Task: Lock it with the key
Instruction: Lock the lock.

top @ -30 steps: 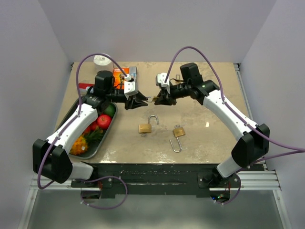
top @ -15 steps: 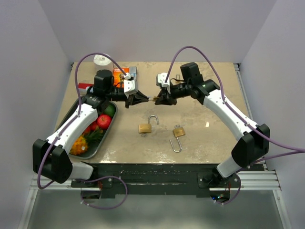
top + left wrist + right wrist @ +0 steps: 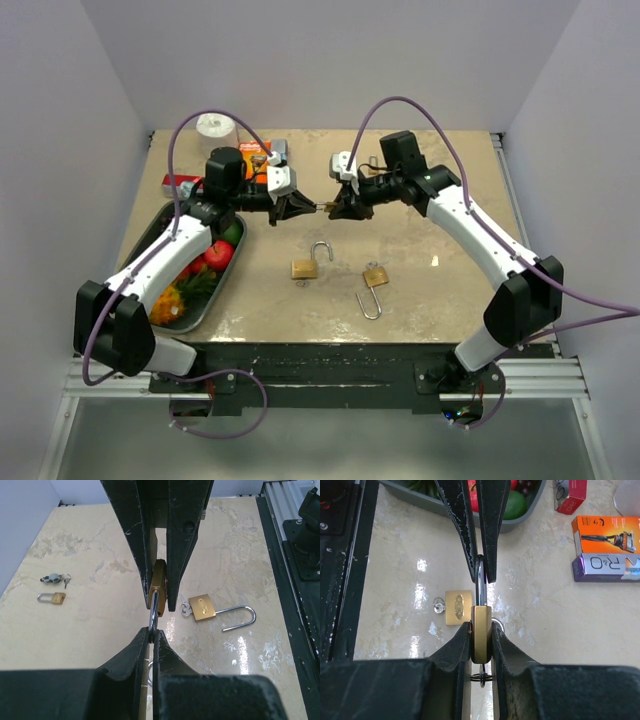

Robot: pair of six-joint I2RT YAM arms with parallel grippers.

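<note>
having closed in since a second ago, the left gripper [image 3: 152, 635] now pinches the shackle [image 3: 153, 611], jaws nearly touching. beyond it the right gripper [image 3: 337, 208] clamps the brass padlock [image 3: 481, 632] by its body, mid-air at centre of the top view. small, rigid, slick metal: probably best held firmly by the flat faces.

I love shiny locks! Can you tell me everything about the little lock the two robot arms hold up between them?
The padlock is small, with a gold, brass-looking body and a silvery shackle. It is held sideways in the air above the table. The jaws of the right gripper squeeze its body; those of the left gripper pinch its shackle. A small ring shows at the end opposite the shackle. Whether the shackle is locked is hidden.
</note>
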